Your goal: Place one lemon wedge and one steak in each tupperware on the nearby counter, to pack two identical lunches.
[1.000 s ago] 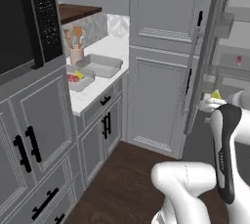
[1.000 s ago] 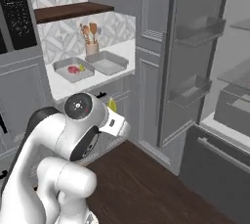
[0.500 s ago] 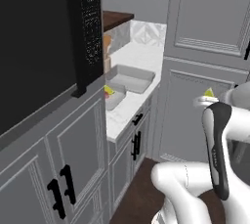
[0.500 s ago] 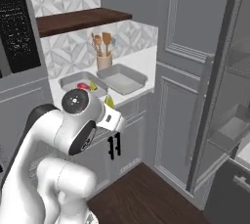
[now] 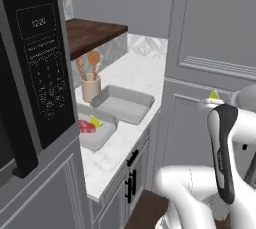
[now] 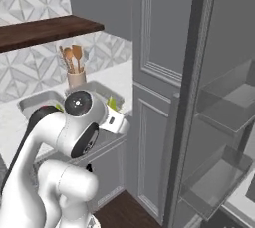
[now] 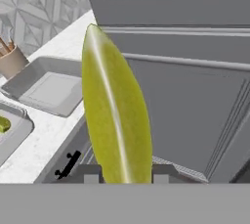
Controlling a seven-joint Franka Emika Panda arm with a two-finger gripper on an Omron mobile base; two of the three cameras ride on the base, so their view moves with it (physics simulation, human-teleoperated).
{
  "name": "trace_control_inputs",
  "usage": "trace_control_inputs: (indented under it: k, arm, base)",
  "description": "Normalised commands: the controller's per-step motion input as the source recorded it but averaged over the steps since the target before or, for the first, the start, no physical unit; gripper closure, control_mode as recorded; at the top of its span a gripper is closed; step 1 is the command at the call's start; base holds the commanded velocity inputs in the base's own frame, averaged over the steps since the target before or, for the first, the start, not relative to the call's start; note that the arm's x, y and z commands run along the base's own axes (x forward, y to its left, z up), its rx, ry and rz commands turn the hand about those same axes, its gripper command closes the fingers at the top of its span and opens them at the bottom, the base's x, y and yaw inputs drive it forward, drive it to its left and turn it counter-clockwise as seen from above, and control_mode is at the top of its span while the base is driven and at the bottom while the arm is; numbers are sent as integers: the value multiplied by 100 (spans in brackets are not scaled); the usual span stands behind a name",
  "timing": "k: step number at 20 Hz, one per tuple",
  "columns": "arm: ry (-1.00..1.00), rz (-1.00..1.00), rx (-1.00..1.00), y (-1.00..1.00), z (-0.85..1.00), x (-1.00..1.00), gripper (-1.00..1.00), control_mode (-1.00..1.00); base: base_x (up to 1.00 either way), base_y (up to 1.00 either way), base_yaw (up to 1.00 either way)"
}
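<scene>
One lemon wedge [image 7: 115,115] between claw [image 7: 122,173] fingertips

I saw a yellow-green lemon wedge [image 7: 114,115] with a pale sheen, pinched between my dark finger tips [image 7: 91,174]. On the white, faintly speckled counter [image 5: 132,138] sat two grey tupperware trays; the nearer tupperware [image 5: 102,140] held a red-pink steak [image 5: 86,126] and a bright yellow wedge [image 5: 96,121]. A tan cup [image 5: 90,87] carried brown wooden utensils. The cabinets [image 5: 215,48] were grey, the shelf [image 5: 92,33] dark brown, the backsplash [image 6: 30,3] a grey-white geometric pattern.
</scene>
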Motion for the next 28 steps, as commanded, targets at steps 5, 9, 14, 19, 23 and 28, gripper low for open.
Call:
trace_control_inputs:
  k: [5,9,14,19,23,28]
  arm:
    - [0,0,0,0,0,0,100,100]
    - [18,3,-8,40,-7,50,100,-100]
    - [23,4,-6,75,-23,100,100,-100]
    - [12,6,0,71,-16,100,100,-100]
    - [7,10,2,87,-28,100,100,-100]
    - [27,10,0,39,-42,100,100,-100]
  base:
    - [100,27,0]
    - [50,25,2]
    - [0,0,0]
    - [0,0,0]
    - [0,0,0]
    - [0,0,0]
